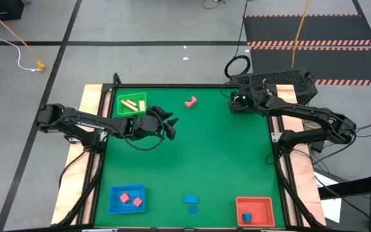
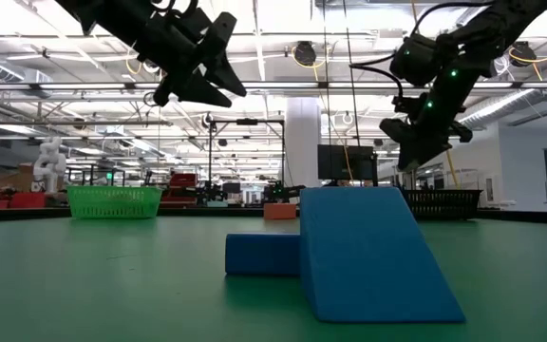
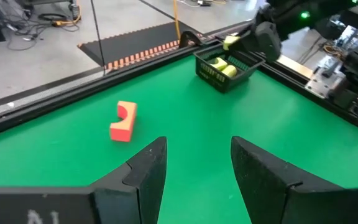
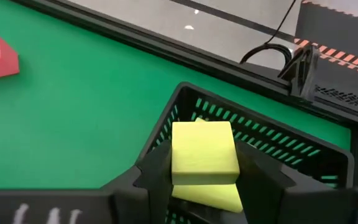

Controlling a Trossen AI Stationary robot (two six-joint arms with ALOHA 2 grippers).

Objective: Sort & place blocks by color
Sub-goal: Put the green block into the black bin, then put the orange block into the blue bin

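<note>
The right gripper [image 4: 205,177] has its jaws pinching a yellow block [image 4: 204,152] directly over the black tray [image 4: 272,134] at the table's far right corner, where another yellow piece already lies. A clean release calls for lowering inside the walls, then parting the jaws fully before lifting. The left gripper [image 3: 197,165], jaws spread and empty, hovers near the red block [image 3: 123,121] on the green mat [image 3: 185,99].
</note>
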